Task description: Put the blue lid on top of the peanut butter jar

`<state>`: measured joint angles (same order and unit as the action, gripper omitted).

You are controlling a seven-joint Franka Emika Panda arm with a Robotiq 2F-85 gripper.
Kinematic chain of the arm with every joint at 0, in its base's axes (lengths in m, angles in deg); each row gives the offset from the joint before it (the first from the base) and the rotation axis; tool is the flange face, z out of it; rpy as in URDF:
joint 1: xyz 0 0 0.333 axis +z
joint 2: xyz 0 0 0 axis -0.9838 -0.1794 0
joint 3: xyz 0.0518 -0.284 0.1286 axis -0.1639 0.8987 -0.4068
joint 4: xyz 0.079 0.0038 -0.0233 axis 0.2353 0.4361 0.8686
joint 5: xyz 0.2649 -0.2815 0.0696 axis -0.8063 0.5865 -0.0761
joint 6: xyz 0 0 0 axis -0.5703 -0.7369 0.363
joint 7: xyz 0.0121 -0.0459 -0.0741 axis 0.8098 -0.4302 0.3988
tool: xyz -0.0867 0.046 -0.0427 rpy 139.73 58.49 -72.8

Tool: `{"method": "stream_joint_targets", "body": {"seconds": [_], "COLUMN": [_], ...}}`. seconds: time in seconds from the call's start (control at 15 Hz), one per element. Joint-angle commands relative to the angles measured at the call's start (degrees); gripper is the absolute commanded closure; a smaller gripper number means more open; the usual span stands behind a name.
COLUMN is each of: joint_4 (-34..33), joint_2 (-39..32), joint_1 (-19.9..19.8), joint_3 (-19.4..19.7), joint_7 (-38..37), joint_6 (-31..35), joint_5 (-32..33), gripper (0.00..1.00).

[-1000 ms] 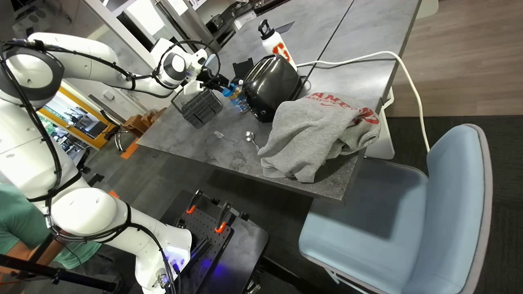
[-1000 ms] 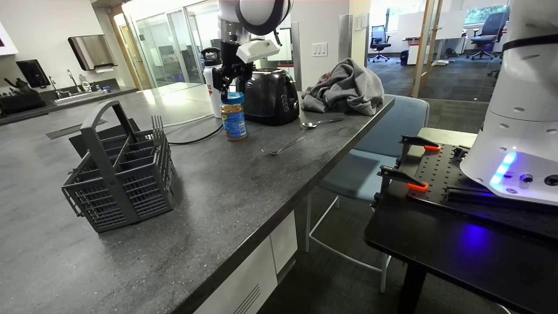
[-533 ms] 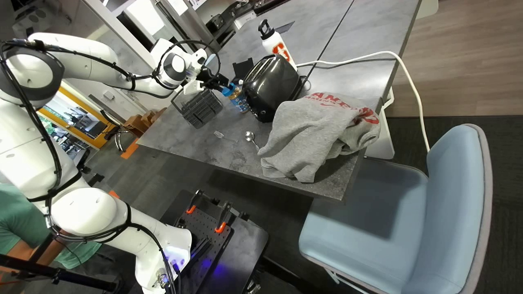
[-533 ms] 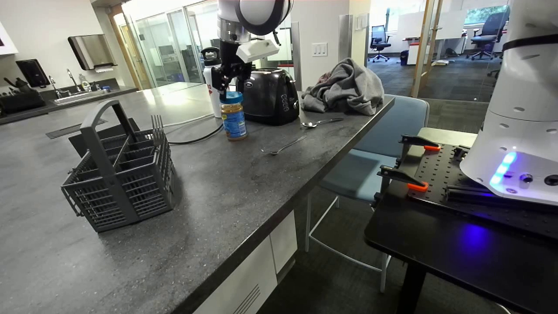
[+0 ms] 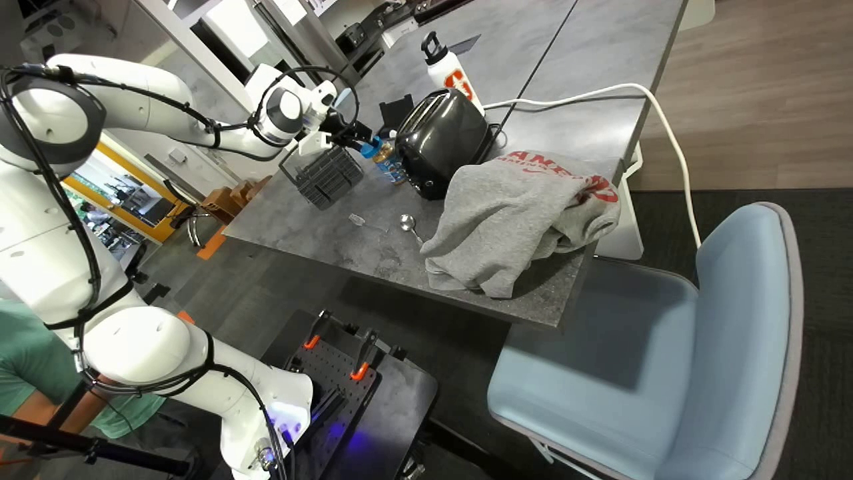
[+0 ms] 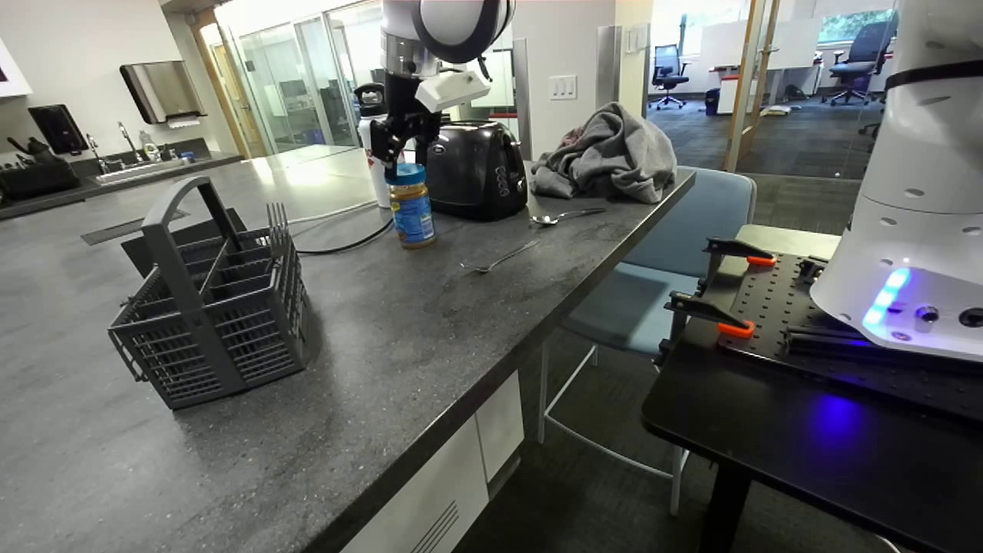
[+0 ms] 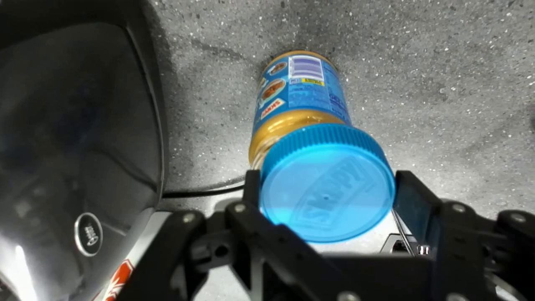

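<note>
**Nearly home, but off-centre**

Your end effector (image 7: pixel 327 188) is clamped on the blue lid (image 6: pixel 407 175), pinching it from two opposite sides, with the flat top facing up towards the wrist camera. The peanut butter jar (image 6: pixel 413 219) stands upright, long axis vertical, on the bench (image 6: pixel 384 369). It is set in from the long edge that faces the robot base (image 6: pixel 914 261) and close beside the toaster (image 6: pixel 476 169); the sweatshirt (image 5: pixel 520 213) lies farther along, out at the corner.

Your next move turns on one offset. The jar lies under your end effector, with its mouth shifted a little towards the toaster. In the wrist view a strip of threaded neck (image 7: pixel 258 155) shows bare on that side, so I judge the lid wants a slight slide that way before you press down (go gently, as the toaster leaves you little room). Whether the lid already bears on the rim, you cannot tell from these views.

As for pose, the arm (image 5: pixel 133 110) climbs to a bent elbow, then reaches out over that long edge. Its wrist is turned so the end effector points down at the jar, seemingly at a slant.
</note>
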<state>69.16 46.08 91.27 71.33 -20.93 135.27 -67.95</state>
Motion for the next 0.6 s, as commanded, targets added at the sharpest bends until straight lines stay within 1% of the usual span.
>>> {"method": "stream_joint_targets", "body": {"seconds": [0.0, 0.53], "joint_4": [0.02, -1.38], "joint_2": [-0.08, -1.24], "joint_1": [0.18, 2.21], "joint_3": [0.08, 2.41], "joint_7": [1.83, -0.84], "joint_6": [0.52, 0.39], "joint_5": [-1.22, 1.47], "gripper": [0.46, 0.46]}}
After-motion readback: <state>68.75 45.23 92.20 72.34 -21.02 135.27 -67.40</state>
